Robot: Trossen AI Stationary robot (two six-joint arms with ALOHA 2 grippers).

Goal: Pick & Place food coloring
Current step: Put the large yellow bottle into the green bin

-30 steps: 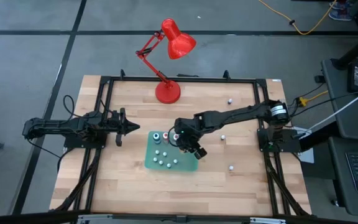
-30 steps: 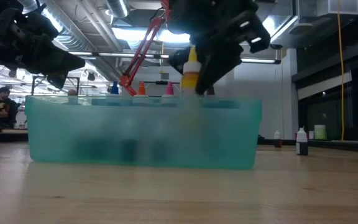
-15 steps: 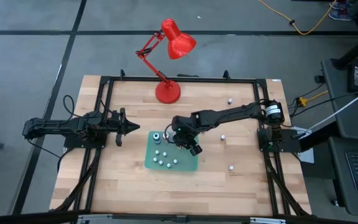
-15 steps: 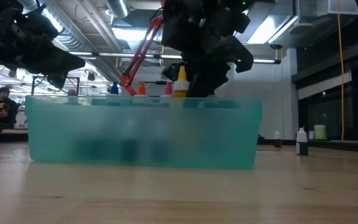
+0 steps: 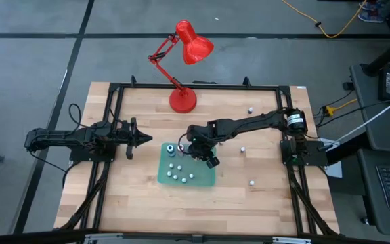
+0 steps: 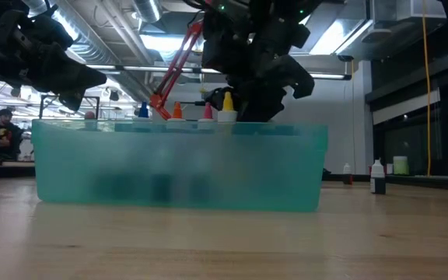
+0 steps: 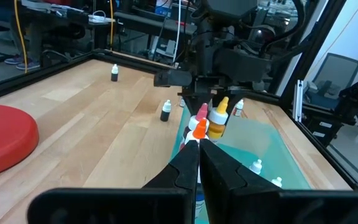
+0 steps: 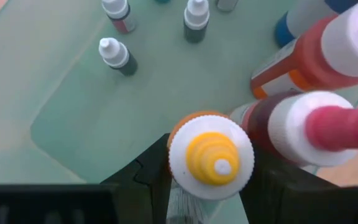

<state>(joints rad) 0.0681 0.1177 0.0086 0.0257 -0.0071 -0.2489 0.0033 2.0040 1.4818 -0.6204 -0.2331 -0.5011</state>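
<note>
one yellow-capped bottle (image 8: 211, 156) clamped in right claw (image 5: 204, 153), low inside teal tray (image 6: 302, 167) at far edge, just beside pink-capped bottle (image 8: 319, 127) and orange bottle (image 8: 303, 53). risk: release or tilt knocks those neighbours over; claw fingers snag them on exit. left claw (image 5: 138, 136) shut, empty, parked well apart over tabletop (image 5: 249, 203).

High view: directly overhead, whole table (image 5: 134, 203). Low view: tabletop level, close against the teal tray (image 6: 177, 167). Both wrist views face that tray (image 8: 73, 118), right one nearest.
</note>
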